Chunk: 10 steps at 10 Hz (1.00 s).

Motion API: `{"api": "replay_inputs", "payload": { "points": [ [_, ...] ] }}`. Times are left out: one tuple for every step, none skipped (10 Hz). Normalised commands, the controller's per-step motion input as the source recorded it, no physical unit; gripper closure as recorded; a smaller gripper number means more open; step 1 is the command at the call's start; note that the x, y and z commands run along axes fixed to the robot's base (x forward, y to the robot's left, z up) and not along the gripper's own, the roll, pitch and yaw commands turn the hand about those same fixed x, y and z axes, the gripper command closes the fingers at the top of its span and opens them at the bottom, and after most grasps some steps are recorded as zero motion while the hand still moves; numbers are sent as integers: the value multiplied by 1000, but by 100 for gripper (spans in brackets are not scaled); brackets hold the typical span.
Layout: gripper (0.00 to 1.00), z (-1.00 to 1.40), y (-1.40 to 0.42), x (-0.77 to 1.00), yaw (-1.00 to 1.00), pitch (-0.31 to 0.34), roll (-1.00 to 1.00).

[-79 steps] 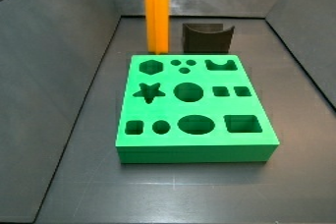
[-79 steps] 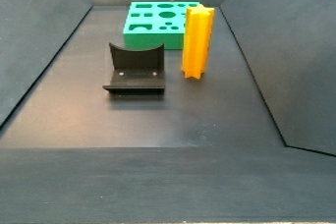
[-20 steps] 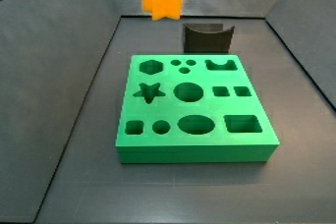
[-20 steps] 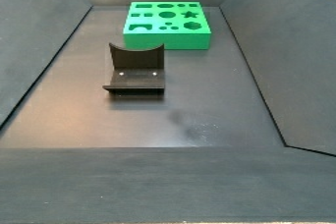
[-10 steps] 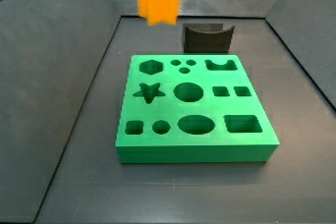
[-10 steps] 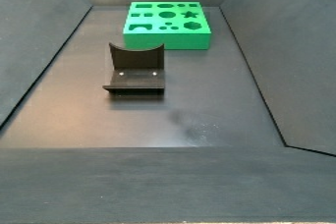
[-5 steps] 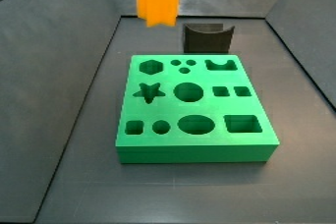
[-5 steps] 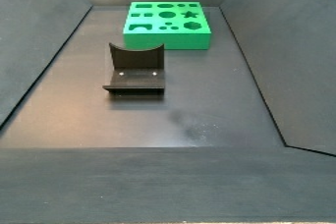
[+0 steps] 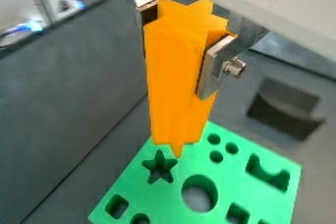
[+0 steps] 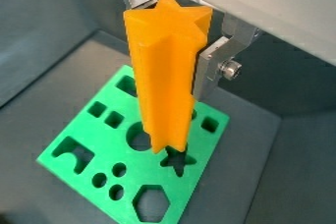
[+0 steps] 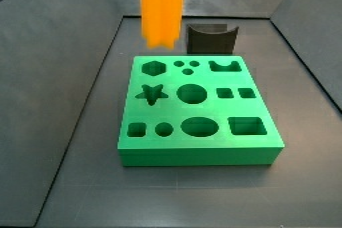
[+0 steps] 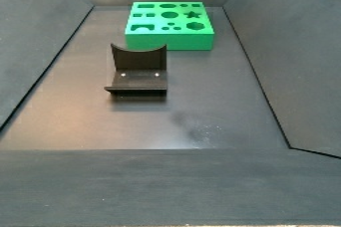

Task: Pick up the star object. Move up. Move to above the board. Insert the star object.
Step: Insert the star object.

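While clamped on the smooth orange star object point(image 9: 178, 76), the pincer point(image 9: 184, 33) hangs above the green board point(image 9: 132, 184)

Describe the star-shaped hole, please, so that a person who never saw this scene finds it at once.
Find the green board on the dark floor. The star-shaped hole lies near one long edge, beside the large round hole. It alone has five points; the star object hangs above it in the gripper.

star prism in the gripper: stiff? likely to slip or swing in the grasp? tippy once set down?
The star object looks rigid: straight edges, no sag below the gripper. The fingers pinch only near its top, across ridged faces, so it could pivot if bumped. Tall and slender, it would probably tip easily unless seated in the board.
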Motion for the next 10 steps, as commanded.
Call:
{"api": "replay_inputs", "payload": {
  "points": [
    [100, -520, 0, -131, -706, -153, 0],
    [100, -529, 0, 0, -994, -143, 0],
    [100, -506, 0, 0, -1000, -111, 0],
    [100, -406, 0, 0, -1000, -127, 0],
    [100, -103, 3, 63, -140, -84, -96],
    [100, -86, 23, 0, 0, -31, -64],
    [100, -391, 0, 211, -857, -59, 6],
    [100, -380, 0, 157, -906, -50, 23],
    [100, -77, 17, 77, -154, -4, -30],
    [100, -26, 17, 0, 0, 0, 0]
  ]
}}
